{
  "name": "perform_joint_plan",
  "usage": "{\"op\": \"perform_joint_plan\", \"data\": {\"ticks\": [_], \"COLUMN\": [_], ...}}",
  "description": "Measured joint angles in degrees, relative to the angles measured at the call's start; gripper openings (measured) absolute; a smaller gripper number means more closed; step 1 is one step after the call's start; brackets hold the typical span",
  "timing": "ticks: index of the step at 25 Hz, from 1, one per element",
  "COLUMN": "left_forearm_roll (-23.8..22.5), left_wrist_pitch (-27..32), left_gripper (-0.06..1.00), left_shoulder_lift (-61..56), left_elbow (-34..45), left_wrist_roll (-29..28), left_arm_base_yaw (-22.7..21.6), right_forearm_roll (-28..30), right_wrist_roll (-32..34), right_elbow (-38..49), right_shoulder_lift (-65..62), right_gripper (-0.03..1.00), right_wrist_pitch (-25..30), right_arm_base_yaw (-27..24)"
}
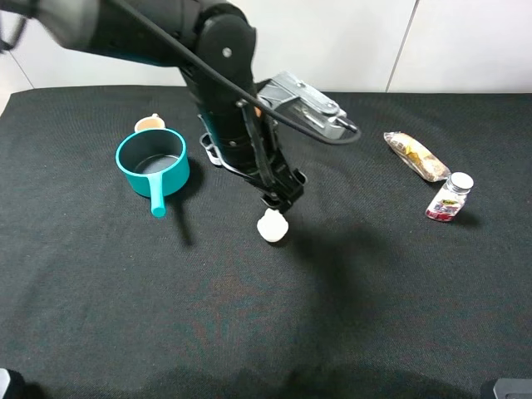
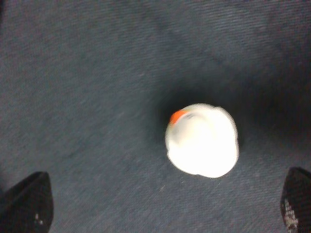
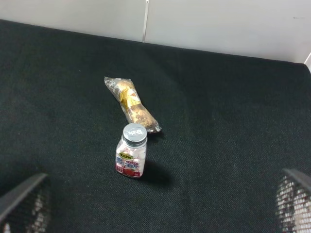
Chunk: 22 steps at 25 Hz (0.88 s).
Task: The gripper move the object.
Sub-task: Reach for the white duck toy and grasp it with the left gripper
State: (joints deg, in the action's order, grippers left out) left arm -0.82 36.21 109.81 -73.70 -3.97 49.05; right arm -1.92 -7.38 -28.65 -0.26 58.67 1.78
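1. the left pincer (image 1: 281, 196) hangs over the middle of the black surface (image 1: 374, 291), with its tips spread wide. the wrist view shows one dark fingertip (image 2: 29, 204) at each edge and nothing pinched between them.
2. the object (image 1: 273, 226), a small cream-white lump, sits on the surface just below and in front of that pincer. it is well apart from the teal pot (image 1: 152, 162) on one side and from the bottle (image 1: 450, 197) on the other.
3. key relation: in the left wrist view the object (image 2: 201, 140) lies ahead of the line joining the two tips, not yet between them, and nearer one tip than the other. neither tip touches it.
4. my judgement: the pincer would need to go down and a little forward, and to centre itself, before it can close.
5. the left arm is plainly the nearer. the right pincer (image 3: 158, 199) is also spread and empty, and it faces the bottle and a snack packet (image 3: 131, 104).
6. the lump is almost round from above, so it has no clear long axis. a small orange spot (image 2: 179, 115) sits on the side turned away from the tips.
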Motion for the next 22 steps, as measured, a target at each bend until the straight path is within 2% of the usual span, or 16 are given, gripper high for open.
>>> {"op": "perform_joint_plan", "data": {"ticks": [7, 22], "left_forearm_roll": [0.37, 0.5], "left_wrist_pitch": [0.11, -0.82], "left_gripper": [0.99, 0.99], "left_shoulder_lift": [3.59, 9.35], "left_elbow": [-1.84, -3.48], "left_wrist_roll": [-0.55, -0.84], "left_arm_base_yaw": [2.14, 2.32], "right_forearm_roll": [0.0, -0.24], "right_wrist_roll": [0.0, 0.0], "right_elbow": [0.0, 0.0], "right_shoulder_lift": [0.0, 0.0], "right_gripper": [0.69, 0.69], "right_wrist_pitch": [0.0, 0.0], "right_arm_base_yaw": [0.0, 0.0]}}
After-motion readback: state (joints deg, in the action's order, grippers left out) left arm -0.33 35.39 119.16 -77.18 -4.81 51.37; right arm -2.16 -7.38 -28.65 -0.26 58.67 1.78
